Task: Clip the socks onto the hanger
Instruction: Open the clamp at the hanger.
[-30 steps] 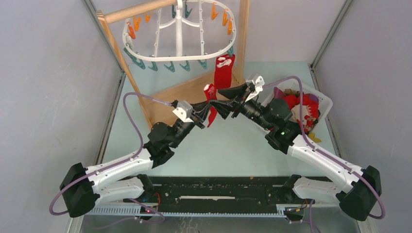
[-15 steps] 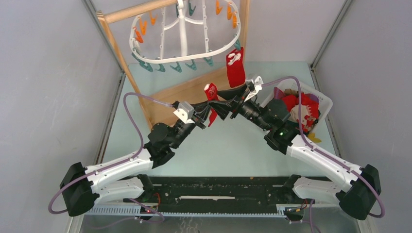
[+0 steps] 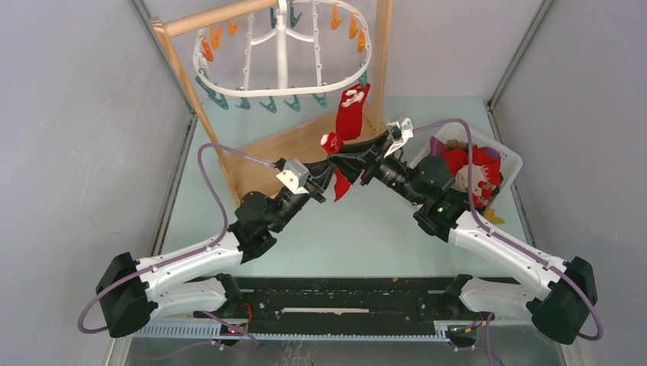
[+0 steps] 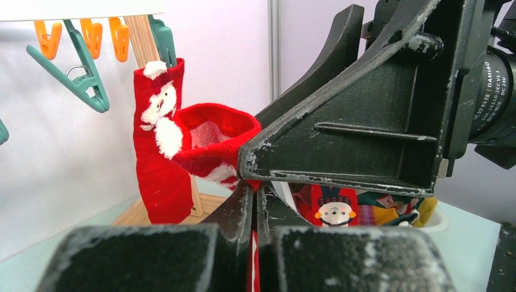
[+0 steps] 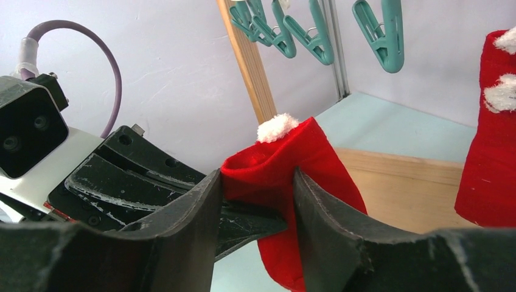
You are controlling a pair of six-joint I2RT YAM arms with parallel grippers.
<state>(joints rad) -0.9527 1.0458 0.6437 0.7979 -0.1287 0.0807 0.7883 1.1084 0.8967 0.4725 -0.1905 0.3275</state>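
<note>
Top view: left gripper (image 3: 329, 181) and right gripper (image 3: 347, 162) meet on a red sock (image 3: 339, 181) mid-table, below the hanger (image 3: 229, 93); bare table nearer the bases.
Left wrist: jaws pressed together on the sock's (image 4: 210, 143) upper part.
Right wrist: fingers (image 5: 188, 210) closing on its cuff (image 5: 277, 167); a clipped sock (image 5: 493, 140) hangs right.

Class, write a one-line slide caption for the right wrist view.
Right gripper closing on the cuff of a red sock held by the left gripper, teal clothespins overhead.
</note>
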